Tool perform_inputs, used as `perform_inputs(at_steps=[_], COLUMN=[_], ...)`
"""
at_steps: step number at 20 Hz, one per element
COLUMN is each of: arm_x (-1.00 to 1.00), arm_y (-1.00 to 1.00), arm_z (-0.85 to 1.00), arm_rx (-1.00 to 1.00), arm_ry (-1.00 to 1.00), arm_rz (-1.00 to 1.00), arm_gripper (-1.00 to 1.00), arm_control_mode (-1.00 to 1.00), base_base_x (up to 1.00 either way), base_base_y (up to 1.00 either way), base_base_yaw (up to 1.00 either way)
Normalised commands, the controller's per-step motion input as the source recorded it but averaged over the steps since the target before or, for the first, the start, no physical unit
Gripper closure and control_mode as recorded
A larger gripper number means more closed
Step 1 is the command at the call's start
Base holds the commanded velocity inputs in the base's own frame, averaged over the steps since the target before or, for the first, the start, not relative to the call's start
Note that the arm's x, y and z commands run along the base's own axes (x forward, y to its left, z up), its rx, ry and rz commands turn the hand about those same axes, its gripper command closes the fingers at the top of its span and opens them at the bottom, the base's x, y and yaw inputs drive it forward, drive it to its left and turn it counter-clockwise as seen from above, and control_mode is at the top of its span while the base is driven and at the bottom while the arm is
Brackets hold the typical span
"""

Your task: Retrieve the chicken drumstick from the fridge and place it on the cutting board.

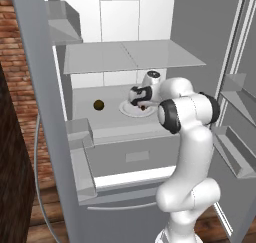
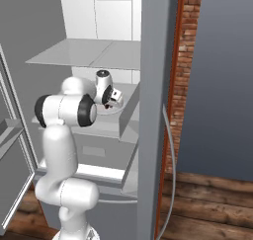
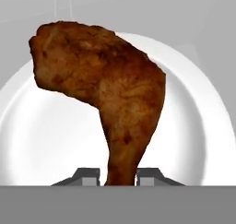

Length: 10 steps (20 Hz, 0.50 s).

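Fridge point(image 1: 200, 32) stands w/ doors open, arm reaching in over middle shelf point(image 1: 85, 104). Gripper point(image 1: 141, 103) is over the white plate point(image 1: 131, 110), which sits toward the shelf's front edge, right of centre in the left base view. Hand view: chicken drumstick point(image 3: 106, 94) fills the frame over the plate point(image 3: 27, 140), thick end up-left, thin bone end down between the jaws, which pinch it on both sides. Fingertips point(image 3: 87, 176) are just visible at bottom. Small dark ball point(image 1: 98, 105) lies on the same shelf, well left of the plate, apart from it. No labels, brands or writing readable anywhere. Right base view: gripper point(image 2: 109, 104) sits just above the plate point(image 2: 114, 110).
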Motion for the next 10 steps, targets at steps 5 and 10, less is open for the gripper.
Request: perform_inputs(at_steps=[5,10], arm_x=[-0.45,-0.65], arm_y=[0.0,0.0], arm_z=[0.15,0.09], arm_rx=[0.0,0.0], arm_ry=[0.0,-0.07], arm_rz=[0.0,0.02], arm_gripper=[1.0,1.0], arm_control_mode=[-1.0,-1.0], base_base_x=[0.0,0.0], base_base_y=[0.0,0.0], base_base_yaw=[0.0,0.0])
